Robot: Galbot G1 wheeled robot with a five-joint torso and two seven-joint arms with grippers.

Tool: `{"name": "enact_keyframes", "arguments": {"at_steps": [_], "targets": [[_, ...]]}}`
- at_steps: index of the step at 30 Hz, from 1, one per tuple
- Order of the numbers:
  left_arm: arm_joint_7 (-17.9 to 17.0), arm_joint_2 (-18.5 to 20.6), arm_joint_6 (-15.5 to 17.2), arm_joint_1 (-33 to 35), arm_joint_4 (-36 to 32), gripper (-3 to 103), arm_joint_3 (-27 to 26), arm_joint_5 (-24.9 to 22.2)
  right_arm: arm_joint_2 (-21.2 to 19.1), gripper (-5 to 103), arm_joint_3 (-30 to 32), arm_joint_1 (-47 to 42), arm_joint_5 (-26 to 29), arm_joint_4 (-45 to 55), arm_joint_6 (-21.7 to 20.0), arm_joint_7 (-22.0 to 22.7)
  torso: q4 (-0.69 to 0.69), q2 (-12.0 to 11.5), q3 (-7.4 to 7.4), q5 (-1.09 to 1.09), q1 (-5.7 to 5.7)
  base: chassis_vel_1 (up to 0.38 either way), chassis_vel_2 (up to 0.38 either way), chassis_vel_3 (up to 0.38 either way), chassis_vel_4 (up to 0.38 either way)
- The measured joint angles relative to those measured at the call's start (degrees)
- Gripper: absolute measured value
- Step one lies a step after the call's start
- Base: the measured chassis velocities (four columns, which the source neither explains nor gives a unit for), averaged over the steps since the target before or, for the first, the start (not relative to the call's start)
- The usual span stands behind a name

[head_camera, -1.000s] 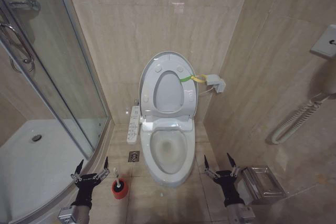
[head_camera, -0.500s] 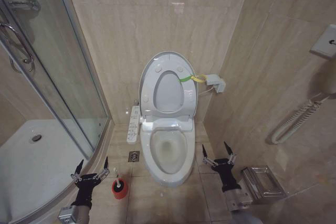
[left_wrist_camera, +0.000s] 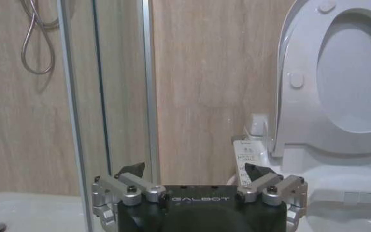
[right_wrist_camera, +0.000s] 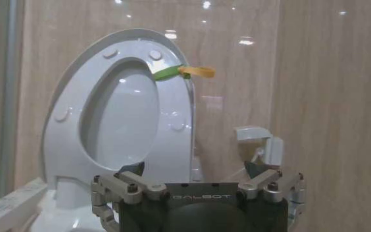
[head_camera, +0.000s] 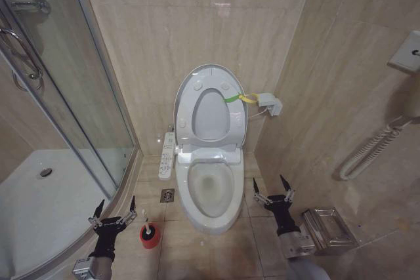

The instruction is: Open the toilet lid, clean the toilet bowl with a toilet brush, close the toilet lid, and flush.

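Observation:
The toilet lid (head_camera: pixel 210 104) stands raised against the back wall, a green-yellow band at its right edge; it also shows as the toilet lid (left_wrist_camera: pixel 340 82) and toilet lid (right_wrist_camera: pixel 124 116) in the wrist views. Below it the toilet bowl (head_camera: pixel 210 188) lies uncovered. The toilet brush (head_camera: pixel 149 233) stands in its red cup on the floor, left of the bowl. My left gripper (head_camera: pixel 114 213) is open just left of the brush, holding nothing. My right gripper (head_camera: pixel 270 190) is open and holding nothing, to the right of the bowl's front.
A glass shower door (head_camera: pixel 72 96) and white shower tray (head_camera: pixel 39 208) fill the left. A white button panel (head_camera: pixel 167 155) hangs left of the bowl. A metal box (head_camera: pixel 328 229) sits on the right wall, a coiled cord (head_camera: pixel 367 152) above it. A floor drain (head_camera: pixel 167 195) lies near the brush.
My right gripper has risen and shifted forward, nearer the bowl's right side. The left gripper, lid and brush have not moved.

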Motion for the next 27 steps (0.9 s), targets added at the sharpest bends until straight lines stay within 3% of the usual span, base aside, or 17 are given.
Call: {"name": "enact_keyframes", "arguments": {"at_steps": [5,27], "targets": [[0.0,0.0,0.0,0.0,0.0,100,0.0,0.0,0.6,100,0.0,0.7,0.7,-0.9,0.9,-1.8,0.0,0.0,0.0,0.0,0.0,0.0,0.0,0.0,0.0],[0.0,0.0,0.0,0.0,0.0,100,0.0,0.0,0.3,100,0.1,2.4,0.8,-2.5,2.3,-1.9,0.0,0.0,0.0,0.0,-0.01,0.0,0.0,0.0,0.0]]}}
